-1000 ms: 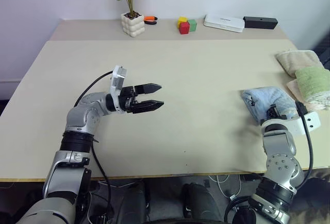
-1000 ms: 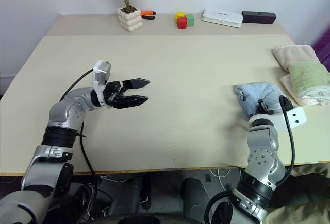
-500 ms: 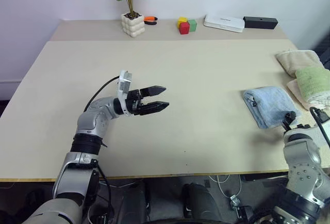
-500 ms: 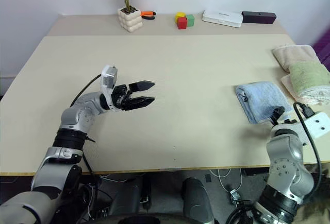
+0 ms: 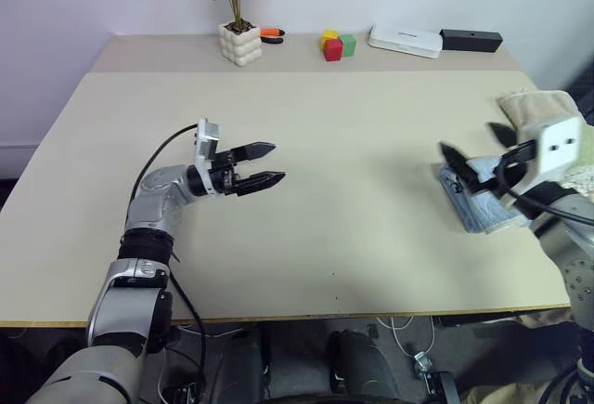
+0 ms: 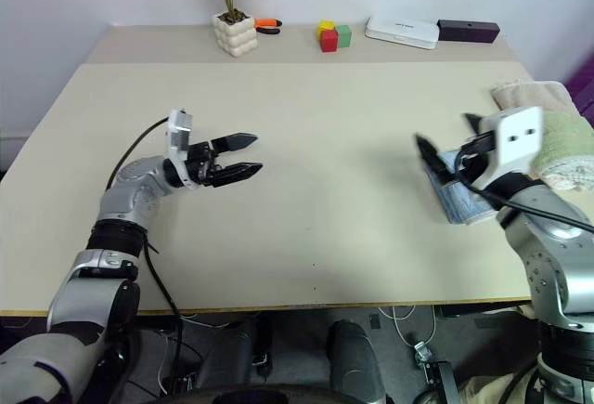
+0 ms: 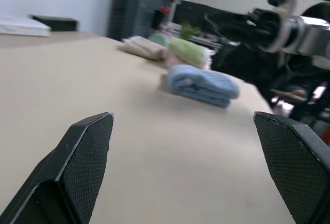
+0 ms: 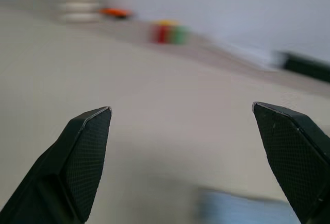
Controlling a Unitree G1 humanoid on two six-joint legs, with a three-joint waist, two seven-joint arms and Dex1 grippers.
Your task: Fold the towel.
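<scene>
Two pincers, both empty. Towel (image 5: pixel 475 202) lies on the bench (image 5: pixel 353 125) as a compact blue bundle, several layers visible at its edge in the left wrist view; it sits just beside the beige and green folded towels (image 5: pixel 549 130), on their inner side. Judgement: folding looks done or near done; at most a tidy-up or squaring of the bundle remains. Cannot tell whether the edges line up, since the right arm covers part of it.

Right pincer (image 5: pixel 473 147): jaws spread wide, nothing between them, raised above the towel's inner end, apart from the cloth as far as can be seen.

Left pincer (image 5: pixel 267 164): jaws wide, nothing held, hovering over bare bench well apart from the towel, pointing toward it.

Plant pot (image 5: pixel 239 44) and coloured blocks (image 5: pixel 336 45) stand far beyond the towel, along the bench's back edge.
</scene>
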